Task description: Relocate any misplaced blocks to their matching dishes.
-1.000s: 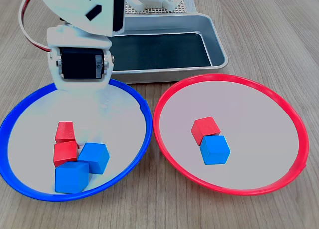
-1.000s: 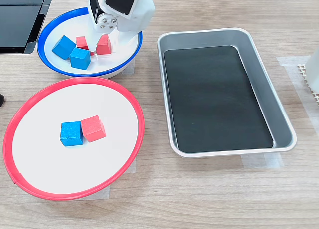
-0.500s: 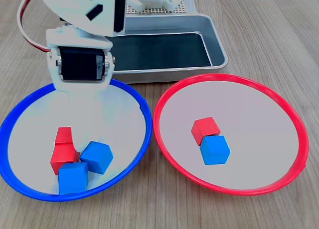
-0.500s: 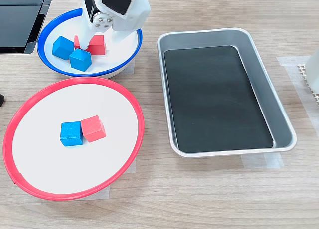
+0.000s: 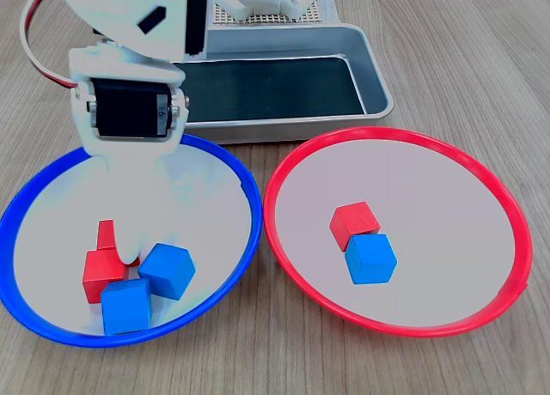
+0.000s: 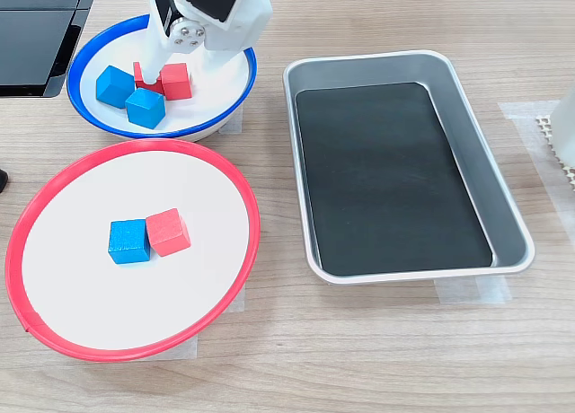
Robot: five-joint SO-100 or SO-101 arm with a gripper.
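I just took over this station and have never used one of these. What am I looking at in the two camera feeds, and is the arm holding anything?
The white machine is one small robot arm; its grasping part is the tool. Both cameras are fixed off the arm. The first exterior view looks across the plates toward the arm's base; the second exterior view looks down from the side.

On the wooden table lie a blue-rimmed plate, a red-rimmed plate and a grey metal tray with a dark liner.

The blue-rimmed plate holds two blue blocks and two red blocks. The red-rimmed plate holds one red block touching one blue block.

The tool is down among the red blocks in the blue-rimmed plate. Whether it grips one cannot be told.
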